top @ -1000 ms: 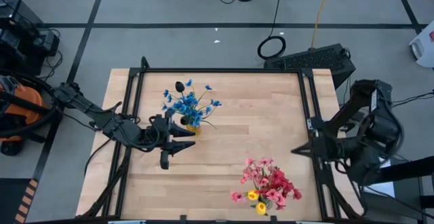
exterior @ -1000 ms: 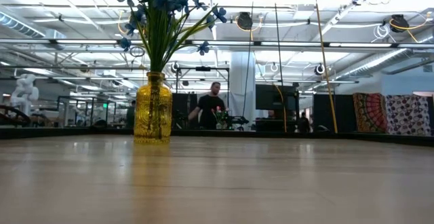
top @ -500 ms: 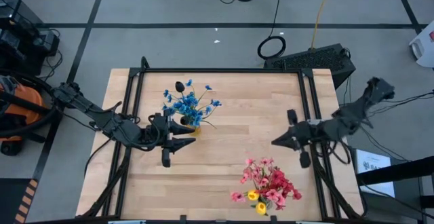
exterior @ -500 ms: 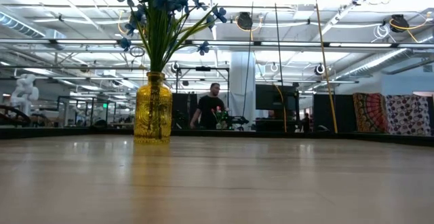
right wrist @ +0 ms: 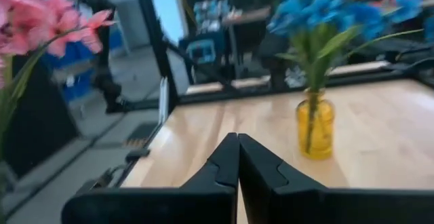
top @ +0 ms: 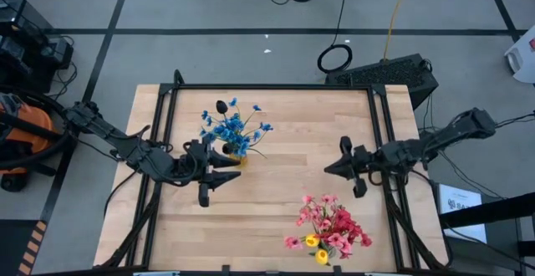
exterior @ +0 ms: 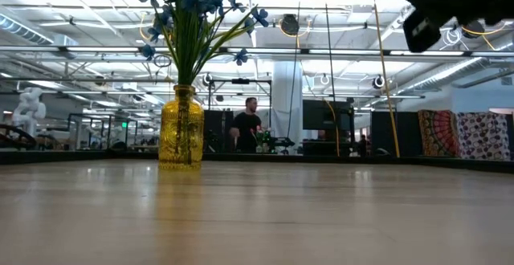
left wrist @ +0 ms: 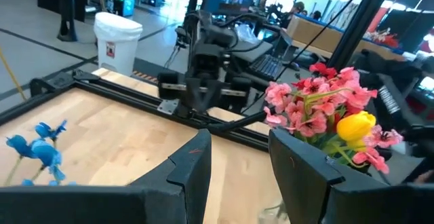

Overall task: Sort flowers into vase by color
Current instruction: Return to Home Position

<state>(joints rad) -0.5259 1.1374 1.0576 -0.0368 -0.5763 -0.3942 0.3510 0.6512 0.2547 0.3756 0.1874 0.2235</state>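
Where things differ from half a second back: the right arm has stretched farther left over the desk (top: 301,134). The right end effector (top: 328,168) is now well inside the desk's right edge, and a dark part of that arm now shows at the low view's top right.
Unchanged: the left arm, the vase and both bunches.
Right end effector: fingers pressed together on nothing, raised right of centre, just far of the pink bunch.
Left end effector (top: 230,168): fingers apart, empty, just near-left of the yellow vase.
Yellow vase (top: 240,159): upright, left of centre; holds blue flowers (top: 232,128) and two dark buds (top: 221,106).
Near right: pink and red flowers (top: 334,224) with yellow buds (top: 312,241) stand in one bunch, hiding their container from above.
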